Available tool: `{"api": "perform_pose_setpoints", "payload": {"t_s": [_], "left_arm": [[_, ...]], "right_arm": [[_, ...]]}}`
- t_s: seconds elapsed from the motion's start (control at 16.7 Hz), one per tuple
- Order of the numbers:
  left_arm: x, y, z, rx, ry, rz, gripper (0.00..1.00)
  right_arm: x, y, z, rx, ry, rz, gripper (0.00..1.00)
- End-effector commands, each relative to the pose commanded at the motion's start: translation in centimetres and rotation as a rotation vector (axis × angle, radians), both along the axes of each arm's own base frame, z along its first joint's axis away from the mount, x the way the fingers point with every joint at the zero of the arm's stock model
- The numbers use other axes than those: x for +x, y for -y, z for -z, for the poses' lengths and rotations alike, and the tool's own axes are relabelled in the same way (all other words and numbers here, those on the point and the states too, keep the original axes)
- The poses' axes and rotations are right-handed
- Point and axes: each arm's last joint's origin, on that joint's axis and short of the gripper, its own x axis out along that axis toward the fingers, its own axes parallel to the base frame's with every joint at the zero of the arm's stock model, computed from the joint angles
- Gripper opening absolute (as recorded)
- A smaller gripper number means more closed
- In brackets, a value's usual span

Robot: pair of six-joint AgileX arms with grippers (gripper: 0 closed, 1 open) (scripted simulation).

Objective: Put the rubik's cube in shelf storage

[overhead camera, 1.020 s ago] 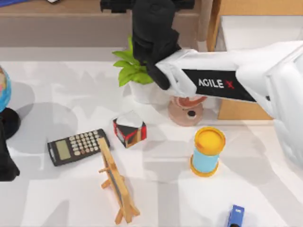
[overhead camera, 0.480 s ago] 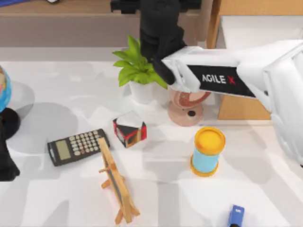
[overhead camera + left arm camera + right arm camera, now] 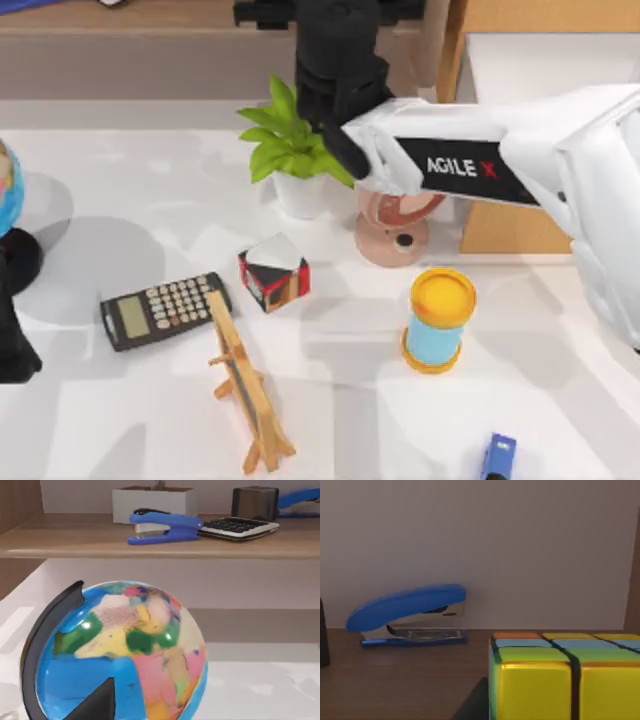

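Small rigid yellow-green gridded rubik's cube (image 3: 565, 677) sits on the far long brown wooden shelf storage (image 3: 395, 680); light, slick faces, grip opposite flat sides. Right gripper (image 3: 335, 40) over it, finger state cannot tell; same for parked left gripper.

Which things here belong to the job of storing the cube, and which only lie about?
Belong to the job:
rubik's cube
shelf storage
right gripper

Only lying about:
blue stapler
globe
potted plant
calculator
red, black and white cube
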Motion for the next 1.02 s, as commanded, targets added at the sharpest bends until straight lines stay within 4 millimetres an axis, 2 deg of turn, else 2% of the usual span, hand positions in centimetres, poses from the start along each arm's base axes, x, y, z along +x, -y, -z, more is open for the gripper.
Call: {"api": "perform_pose_setpoints", "payload": {"t_s": [0.18,0.24,0.78,1.02], "left_arm": [[0.0,0.0,0.0,0.000,0.000,0.000,1.00],[0.0,0.0,0.0,0.000,0.000,0.000,1.00],[0.0,0.0,0.0,0.000,0.000,0.000,1.00],[0.0,0.0,0.0,0.000,0.000,0.000,1.00]], "right_arm": [[0.0,0.0,0.0,0.000,0.000,0.000,0.98],[0.0,0.0,0.0,0.000,0.000,0.000,1.00],[-0.1,-0.2,0.0,0.000,0.000,-0.004,1.00],[-1.7,-0.3,0.0,-0.061,0.039,-0.054,1.00]]}}
